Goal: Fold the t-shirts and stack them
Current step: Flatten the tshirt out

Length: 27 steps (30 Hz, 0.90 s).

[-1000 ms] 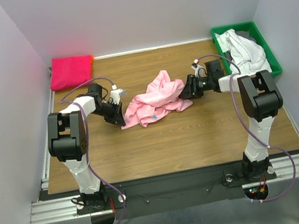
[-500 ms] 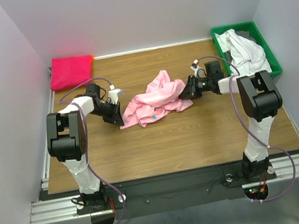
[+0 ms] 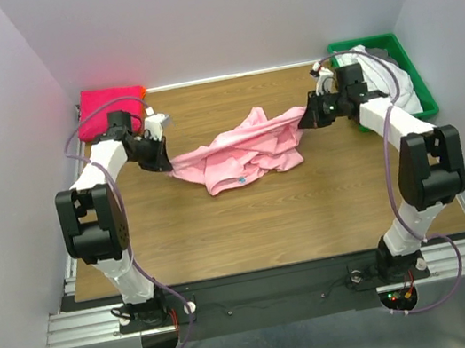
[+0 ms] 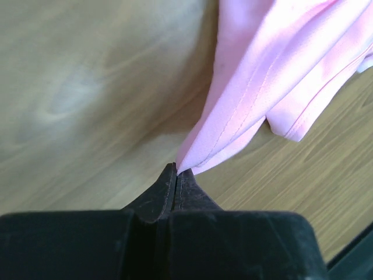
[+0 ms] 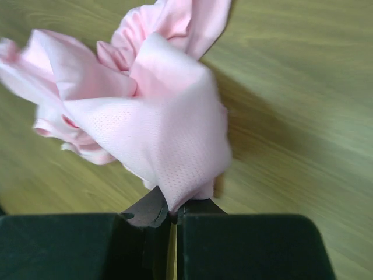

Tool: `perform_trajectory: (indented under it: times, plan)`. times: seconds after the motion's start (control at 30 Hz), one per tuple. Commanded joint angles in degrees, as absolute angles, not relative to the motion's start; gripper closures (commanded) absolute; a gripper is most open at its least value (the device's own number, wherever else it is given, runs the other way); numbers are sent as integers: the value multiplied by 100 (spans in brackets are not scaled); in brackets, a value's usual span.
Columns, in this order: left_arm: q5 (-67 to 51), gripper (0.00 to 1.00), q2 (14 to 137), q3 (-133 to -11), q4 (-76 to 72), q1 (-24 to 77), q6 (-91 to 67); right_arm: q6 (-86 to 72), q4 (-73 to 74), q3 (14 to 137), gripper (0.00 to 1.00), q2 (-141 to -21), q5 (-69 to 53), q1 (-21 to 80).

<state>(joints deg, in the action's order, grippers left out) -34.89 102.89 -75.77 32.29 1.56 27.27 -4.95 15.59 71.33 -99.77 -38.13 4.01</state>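
A light pink t-shirt (image 3: 243, 154) is stretched across the middle of the table between my two grippers. At its left end my left gripper (image 3: 165, 161) is shut on a corner of the cloth (image 4: 245, 99), pinched at the fingertips. On the right, my right gripper (image 3: 302, 119) is shut on a bunched edge of the same shirt (image 5: 157, 128). A folded hot pink t-shirt (image 3: 110, 109) lies at the back left corner, behind the left arm. White and grey t-shirts (image 3: 383, 80) are heaped in the green bin.
The green bin (image 3: 422, 95) stands at the back right corner, right behind the right arm. The wooden table (image 3: 259, 223) ends in a metal rail at the near side. White walls close in the left, back and right.
The right gripper closed on the pink shirt's right edge. Both arms then moved apart and toward the back, pulling the crumpled shirt out into a long band.
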Motion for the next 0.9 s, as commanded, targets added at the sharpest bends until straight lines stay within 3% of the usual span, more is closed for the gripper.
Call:
perform_trajectory:
  times: [0.0, 0.23, 0.5, 0.73, 0.87]
  plan:
    - [-3051, 100, 9379, -8103, 3410, 71, 2918, 1079, 2871, 7778, 99, -9264, -2175, 352]
    - [-2576, 100, 8123, -8227, 3244, -193, 2927, 2161, 3515, 8358, 99, -8535, -933, 264]
    - [-1706, 100, 6541, -8217, 2049, -202, 2540, 2952, 3603, 9412, 99, -8473, -35, 264]
    - [-1767, 100, 6583, -8297, 2145, -202, 2645, 3023, 3718, 9738, 99, -8683, -202, 264]
    - [-1504, 100, 7370, -8488, 1470, -202, 2646, 2831, 3551, 10351, 99, -9429, -237, 264]
